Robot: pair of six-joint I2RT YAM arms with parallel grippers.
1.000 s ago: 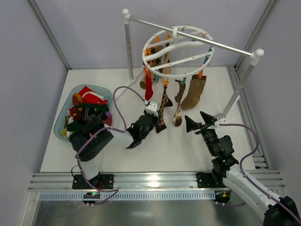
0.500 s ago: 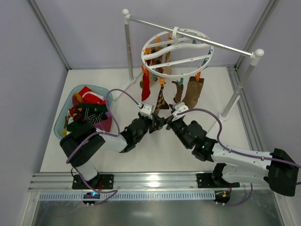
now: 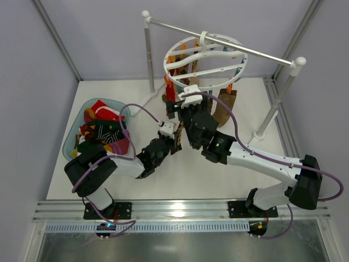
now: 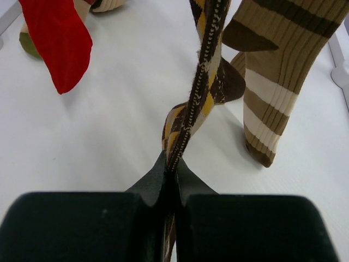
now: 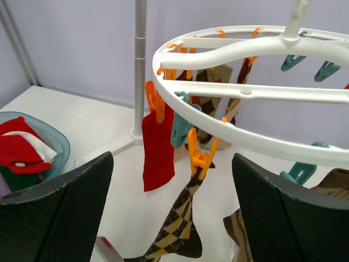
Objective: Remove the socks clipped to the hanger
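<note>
Left claw (image 4: 170, 170) tight, right claw (image 5: 172, 161) wide.

A red sock (image 5: 158, 147), argyle sock (image 5: 182, 229) and striped tan sock (image 4: 278, 82) hang clipped under the white ring hanger (image 5: 262, 91).

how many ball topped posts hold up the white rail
2: the left post stands at the back left, and the right post at the far right. Neither is hidden.

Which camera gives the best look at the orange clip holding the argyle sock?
Right wrist: the orange clip sits centered, biting the argyle sock at its top. Left wrist shows only the sock's lower part, pinched in the left gripper. In the top view the right arm covers it.
</note>
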